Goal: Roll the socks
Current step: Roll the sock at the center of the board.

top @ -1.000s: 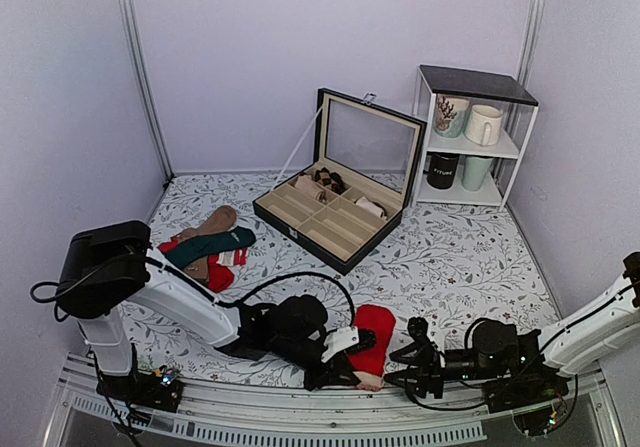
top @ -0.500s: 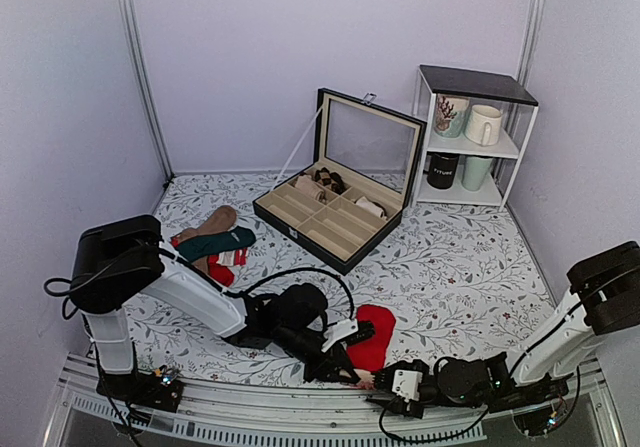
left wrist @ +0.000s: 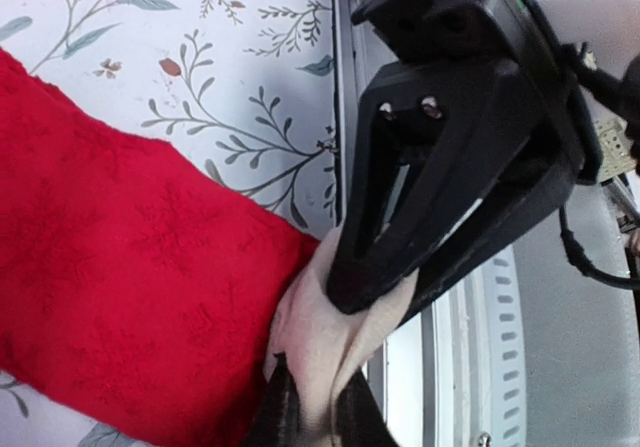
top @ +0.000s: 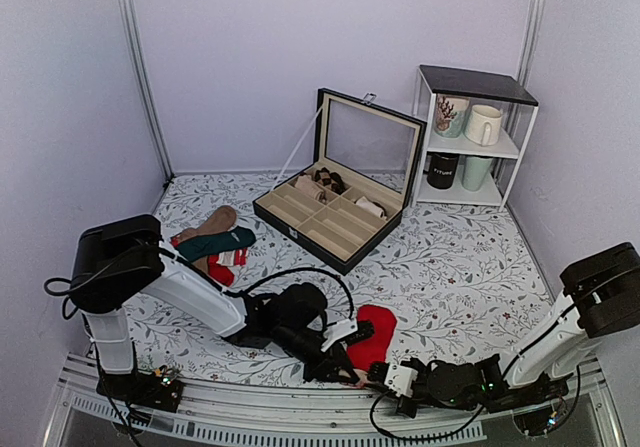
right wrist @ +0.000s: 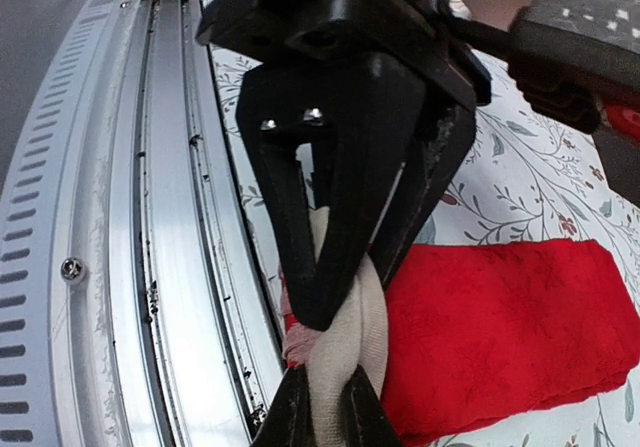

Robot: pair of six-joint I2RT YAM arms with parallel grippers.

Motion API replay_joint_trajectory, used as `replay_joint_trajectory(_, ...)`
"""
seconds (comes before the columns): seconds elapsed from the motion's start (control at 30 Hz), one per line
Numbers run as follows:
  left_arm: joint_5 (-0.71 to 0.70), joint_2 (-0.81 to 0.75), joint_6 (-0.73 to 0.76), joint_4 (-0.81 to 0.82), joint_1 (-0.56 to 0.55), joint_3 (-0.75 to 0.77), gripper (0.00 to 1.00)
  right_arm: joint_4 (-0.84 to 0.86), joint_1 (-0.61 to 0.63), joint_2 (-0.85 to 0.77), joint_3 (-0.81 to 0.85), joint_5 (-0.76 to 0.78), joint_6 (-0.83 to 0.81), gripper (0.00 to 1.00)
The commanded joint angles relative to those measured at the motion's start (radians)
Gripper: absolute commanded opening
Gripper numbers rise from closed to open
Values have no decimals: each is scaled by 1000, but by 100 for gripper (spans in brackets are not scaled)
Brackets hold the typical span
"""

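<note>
On the floral tablecloth (top: pixel 450 257), ringed by lilac walls (top: pixel 250 57), the red socks (top: pixel 374 333) lie at the near edge beside the metal rail (right wrist: pixel 120 217); left gripper (left wrist: pixel 312 409) and right gripper (right wrist: pixel 322 395) both pinch the beige cuff (right wrist: pixel 345 327)

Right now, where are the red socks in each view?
Top external: red socks bottom centre, at the table's near edge.
Left wrist: red fills the left half, beige cuff bottom centre.
Right wrist: red body lower right, cuff bottom centre.
Shared landmark: the metal edge rail beside the cuff.

cuff of the socks (left wrist: pixel 130 267) — partly behind the right end effector (left wrist: pixel 385 302), cut by bottom edge
</note>
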Motion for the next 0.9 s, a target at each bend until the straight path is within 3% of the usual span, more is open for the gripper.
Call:
replay_joint_trajectory(0.0,-233,-15,1,-279,14,-74,19,-185,4,-56,1,-12,162,5)
replay_joint_trajectory(0.2,-486,-286,130,-121,-35,-104,29,-250,-81,-116,-36,-142,339,2)
replay_joint_trajectory(0.33,-515,-368,287,86,-102,-188,30,-304,-247,-148,-31,-364,406,2)
replay_joint_trajectory(0.4,-512,-352,339,146,-125,-207,29,-307,-308,-149,-31,-507,434,2)
replay_joint_trajectory(0.53,-457,-283,374,175,-136,-195,30,-310,-372,-109,-37,-636,517,2)
replay_joint_trajectory(0.7,-468,-199,437,276,-139,-197,39,-255,-389,12,-34,-729,568,2)
replay_joint_trajectory(0.87,-467,-129,500,275,-137,-164,40,-204,-392,90,-24,-766,590,2)
